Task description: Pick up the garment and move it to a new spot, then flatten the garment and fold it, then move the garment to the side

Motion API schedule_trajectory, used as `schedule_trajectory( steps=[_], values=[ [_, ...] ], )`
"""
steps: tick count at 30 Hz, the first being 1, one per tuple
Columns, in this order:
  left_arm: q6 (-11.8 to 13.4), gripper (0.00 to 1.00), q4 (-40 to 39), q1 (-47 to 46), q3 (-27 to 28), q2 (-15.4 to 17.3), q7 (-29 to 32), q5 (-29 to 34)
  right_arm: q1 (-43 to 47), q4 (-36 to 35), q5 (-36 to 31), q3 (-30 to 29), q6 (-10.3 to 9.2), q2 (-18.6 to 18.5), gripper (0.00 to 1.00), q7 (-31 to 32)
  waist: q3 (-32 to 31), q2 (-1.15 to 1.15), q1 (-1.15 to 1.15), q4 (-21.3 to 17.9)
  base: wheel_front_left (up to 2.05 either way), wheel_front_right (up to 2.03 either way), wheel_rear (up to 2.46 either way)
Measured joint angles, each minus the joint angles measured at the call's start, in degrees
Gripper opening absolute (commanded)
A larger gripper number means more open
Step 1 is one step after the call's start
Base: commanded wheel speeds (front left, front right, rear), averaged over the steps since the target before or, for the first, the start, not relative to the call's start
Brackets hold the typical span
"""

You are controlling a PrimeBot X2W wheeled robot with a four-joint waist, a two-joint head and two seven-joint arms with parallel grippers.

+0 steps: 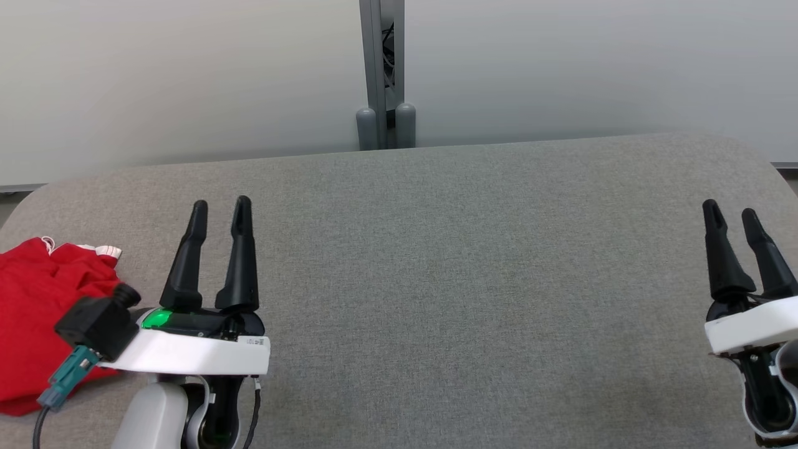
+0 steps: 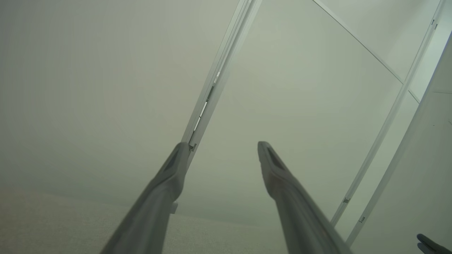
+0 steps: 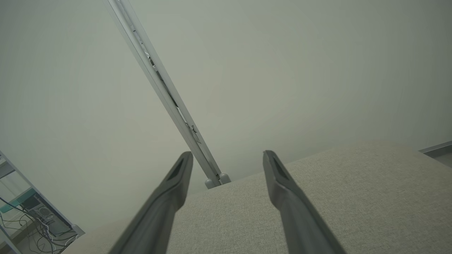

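Head view: red garment (image 1: 31,312) bunched at grey table's (image 1: 467,280) left edge beside left gripper (image 1: 221,204), right gripper (image 1: 730,211) near right edge, both spread and empty, wide tabletop between, wrist label (image 1: 254,342) unreadable; left wrist view: fingers (image 2: 162,190) apart before wall (image 2: 88,88); right wrist view: fingers (image 3: 289,201) apart above table's far edge.

Worktop (image 1: 474,262): grey woven cloth cover, matt, with a fine even weave, slightly rough. Garment (image 1: 28,305): red cloth, soft, matt, creased, with white ribbed trim at one edge. Left pincer (image 1: 221,204) and right pincer (image 1: 729,211): black, matt, smooth, plastic-looking. Wrist housing (image 1: 187,355): white plastic, smooth, faint sheen. Connector (image 1: 72,368): teal plastic. Wall panels (image 1: 156,75): pale, smooth, matt. Post (image 1: 375,68) between them: grey metal, dull finish.
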Motion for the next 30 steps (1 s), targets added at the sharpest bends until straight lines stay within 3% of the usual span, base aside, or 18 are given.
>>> schedule_trajectory(
  steps=[12,30],
  values=[
    [1.94,1.0,1.67,0.32,0.42,0.73,4.86,10.02,1.85,0.33,-8.88,4.93,0.05,-0.03,1.0,-2.64,-0.59,0.0,0.0,0.3,0.0,0.0,0.0],
    [4.19,1.0,2.63,2.63,3.05,1.21,9.0,18.61,3.21,2.66,-17.84,7.42,0.07,1.99,1.0,-7.54,-0.65,0.0,0.0,0.2,0.0,0.0,0.0]
  ],
)
